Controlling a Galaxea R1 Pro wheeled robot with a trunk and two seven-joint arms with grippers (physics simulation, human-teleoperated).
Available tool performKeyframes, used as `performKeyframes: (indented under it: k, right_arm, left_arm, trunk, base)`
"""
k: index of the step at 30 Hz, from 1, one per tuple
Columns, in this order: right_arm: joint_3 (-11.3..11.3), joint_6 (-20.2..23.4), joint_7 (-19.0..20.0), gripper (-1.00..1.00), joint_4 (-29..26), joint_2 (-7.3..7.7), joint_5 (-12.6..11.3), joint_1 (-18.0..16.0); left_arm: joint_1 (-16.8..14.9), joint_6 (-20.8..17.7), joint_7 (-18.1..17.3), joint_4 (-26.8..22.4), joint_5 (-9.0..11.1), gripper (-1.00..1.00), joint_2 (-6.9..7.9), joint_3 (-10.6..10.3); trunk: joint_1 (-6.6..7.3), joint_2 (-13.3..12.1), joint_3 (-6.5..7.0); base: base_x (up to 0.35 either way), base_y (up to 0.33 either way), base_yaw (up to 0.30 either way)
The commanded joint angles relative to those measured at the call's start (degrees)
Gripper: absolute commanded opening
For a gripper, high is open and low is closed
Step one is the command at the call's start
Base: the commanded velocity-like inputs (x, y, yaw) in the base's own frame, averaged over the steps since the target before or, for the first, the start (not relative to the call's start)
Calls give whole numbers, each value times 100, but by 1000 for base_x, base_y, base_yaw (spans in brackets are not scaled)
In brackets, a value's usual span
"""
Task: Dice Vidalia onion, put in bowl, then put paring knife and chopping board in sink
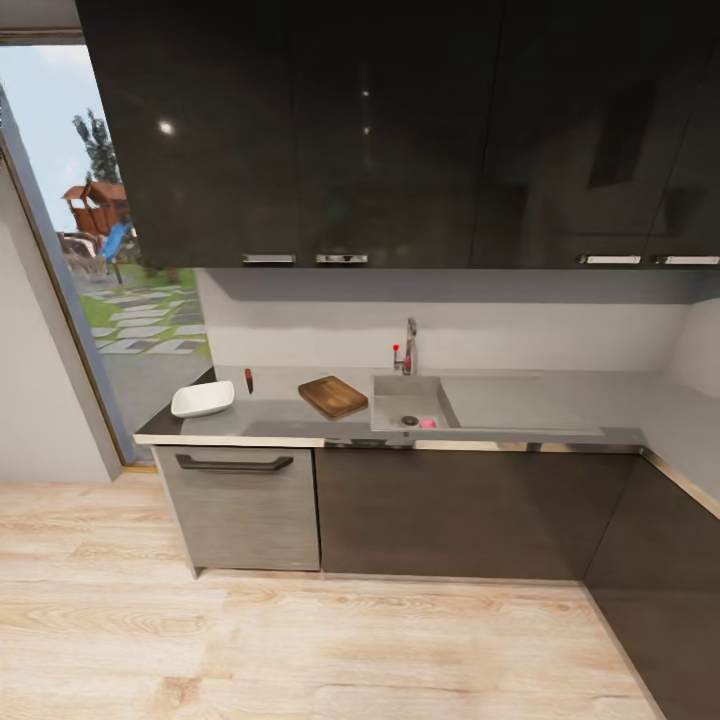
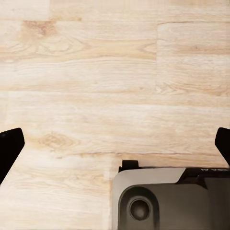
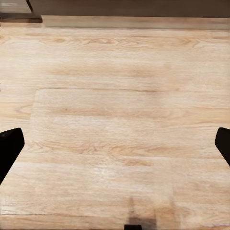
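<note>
Robot stands back from the bench (image 1: 560, 405), across open wooden floor (image 1: 300, 640). Vidalia onion (image 1: 428, 423) in sink (image 1: 392, 412), beside the drain. Chopping board (image 1: 333, 396) just left of sink; paring knife (image 1: 249, 380) and bowl (image 1: 203, 399) further left. Left gripper (image 2: 115, 143) and right gripper (image 3: 115, 143) both spread wide, empty, pointing at floor. Risk: onion is small, round, near the basin's front wall; likely to roll from a poorly centred pinch
</note>
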State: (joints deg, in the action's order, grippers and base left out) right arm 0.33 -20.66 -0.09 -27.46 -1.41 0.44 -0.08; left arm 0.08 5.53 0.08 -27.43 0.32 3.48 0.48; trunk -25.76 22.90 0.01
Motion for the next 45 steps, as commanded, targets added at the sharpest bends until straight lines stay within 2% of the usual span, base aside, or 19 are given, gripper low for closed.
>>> performKeyframes:
  k: [1,10,20,27,30,33,35,38,41,42,44,45]
  right_arm:
    - [3,-17,-2,100,4,0,5,-1]
    - [2,-17,-6,100,4,0,5,-1]
    - [2,-17,-8,100,4,0,3,-1]
    - [-3,-17,-9,100,4,6,2,-1]
    - [-5,-17,-9,100,4,8,3,-1]
    - [-6,-17,-9,100,4,9,2,-1]
    - [-6,-17,-9,100,4,9,0,1]
    - [-6,-17,-9,100,-1,9,0,0]
    - [-6,-17,-9,100,-4,9,0,-1]
    - [-6,-17,-9,100,-4,9,1,-1]
    - [-6,-17,-9,100,-5,9,2,-1]
    - [-6,-17,-9,100,-5,9,1,-1]
  left_arm:
    - [1,19,1,1,3,100,-1,4]
    - [1,35,1,1,3,100,2,4]
    - [2,36,-3,48,6,100,-4,0]
    - [1,51,-28,129,-25,100,-85,-15]
    - [1,56,-31,46,-24,100,-89,-29]
    - [17,60,-33,-359,-11,100,-82,-48]
    - [180,61,-15,-862,7,100,-78,-51]
    - [460,62,-3,-1191,10,100,-80,-44]
    - [1092,62,13,-1940,18,100,-85,-40]
    - [1195,62,14,-2058,19,100,-87,-40]
    - [1697,62,20,-2630,25,100,-91,-35]
    - [1779,62,22,-2730,26,100,-93,-32]
  trunk:
    - [-2,2,-1]
    - [-2,2,-1]
    - [-2,2,-1]
    - [-2,2,-1]
    - [-2,2,-1]
    - [-2,2,-1]
    - [-2,2,-1]
    - [-2,2,-1]
    - [-2,2,-1]
    - [-2,2,-1]
    - [-2,2,-1]
    - [-2,2,-1]
  base:
    - [46,164,0]
    - [73,207,0]
    - [13,30,0]
    - [0,0,0]
    - [0,0,0]
    - [0,0,0]
    - [0,0,0]
    - [0,0,0]
    - [0,0,0]
    - [0,0,0]
    - [0,0,0]
    - [0,0,0]
